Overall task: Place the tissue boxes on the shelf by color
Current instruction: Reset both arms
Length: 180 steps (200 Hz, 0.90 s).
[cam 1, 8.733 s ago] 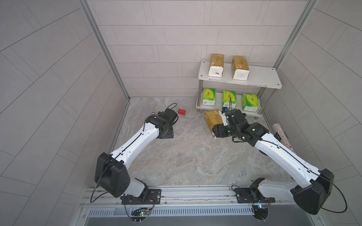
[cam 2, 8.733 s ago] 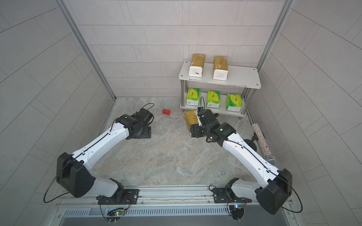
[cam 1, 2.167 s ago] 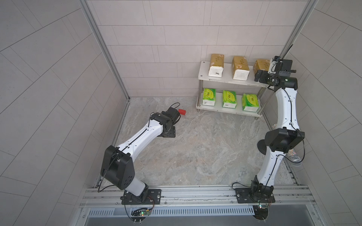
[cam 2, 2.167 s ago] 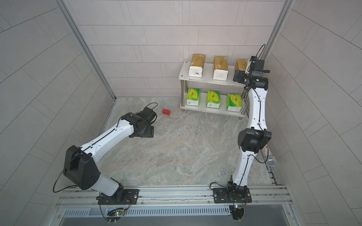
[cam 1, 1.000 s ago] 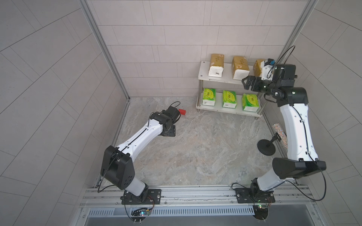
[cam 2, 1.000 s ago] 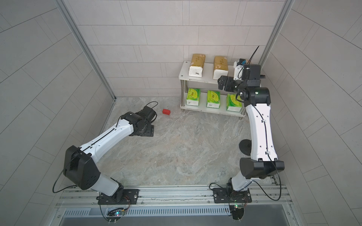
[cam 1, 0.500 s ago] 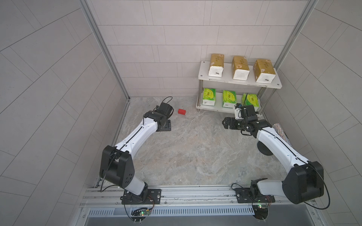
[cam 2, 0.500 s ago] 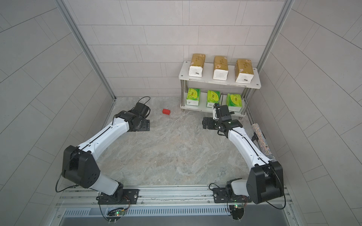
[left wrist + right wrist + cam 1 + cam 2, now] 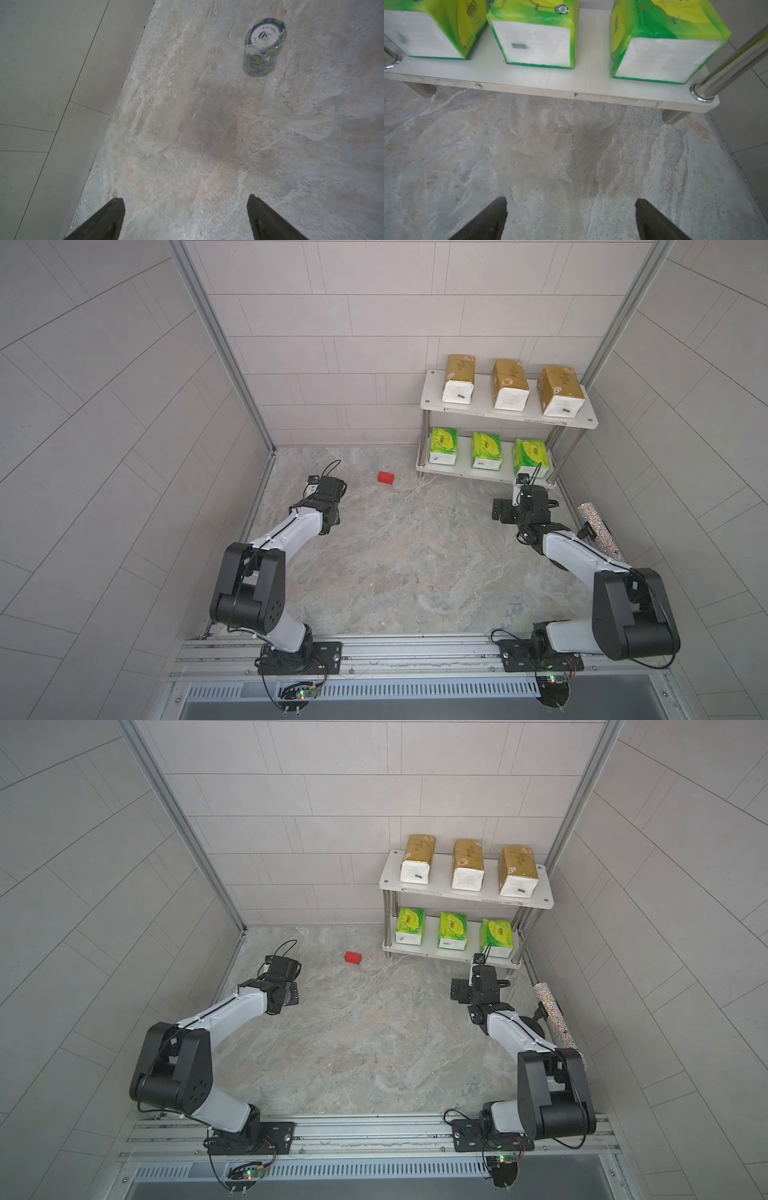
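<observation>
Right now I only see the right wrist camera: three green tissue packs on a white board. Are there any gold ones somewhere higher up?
Observer: Yes. Three gold tissue packs stand in a row on the top board of the shelf.
Operator: Are any packs lying on the floor?
Observer: No pack shows on the floor in any view. In both top views a small red block lies there, off to the side of the shelf.
Operator: What is the other arm doing?
Observer: The left gripper hangs over the floor with its fingers spread wide, holding nothing.
</observation>
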Tool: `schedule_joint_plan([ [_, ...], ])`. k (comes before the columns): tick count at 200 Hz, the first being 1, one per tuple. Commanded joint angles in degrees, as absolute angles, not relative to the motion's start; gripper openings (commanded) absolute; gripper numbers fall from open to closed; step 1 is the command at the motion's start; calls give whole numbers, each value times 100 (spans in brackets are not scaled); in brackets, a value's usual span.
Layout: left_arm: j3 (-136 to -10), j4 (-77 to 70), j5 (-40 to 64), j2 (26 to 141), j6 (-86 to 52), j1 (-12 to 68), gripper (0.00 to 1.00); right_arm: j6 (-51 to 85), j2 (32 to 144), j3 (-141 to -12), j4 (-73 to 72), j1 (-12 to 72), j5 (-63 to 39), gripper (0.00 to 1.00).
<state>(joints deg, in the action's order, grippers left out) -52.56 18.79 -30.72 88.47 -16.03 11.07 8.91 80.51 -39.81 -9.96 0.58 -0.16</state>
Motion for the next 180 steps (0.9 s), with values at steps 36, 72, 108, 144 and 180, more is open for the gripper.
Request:
schedule_joint_plan([
  [36,-4161,-540,-3067,8336,-748,914,100,375,8516,-3304,-2853,23,259,100],
  [72,-3510,-1939,-2727,8311,-586,847,100,270,8732,-2773,-3974,-34,-253,100],
  [108,-3015,-3240,-2208,8424,127,820,100,492,8758,-2300,-4866,-278,-493,100],
  [144,-2435,-4508,-1820,8740,-74,551,100,493,8887,-2028,-5411,-402,-887,100],
  [180,-2432,-4591,-1525,8884,-78,440,100,511,8974,-2010,-5612,-400,-839,100],
])
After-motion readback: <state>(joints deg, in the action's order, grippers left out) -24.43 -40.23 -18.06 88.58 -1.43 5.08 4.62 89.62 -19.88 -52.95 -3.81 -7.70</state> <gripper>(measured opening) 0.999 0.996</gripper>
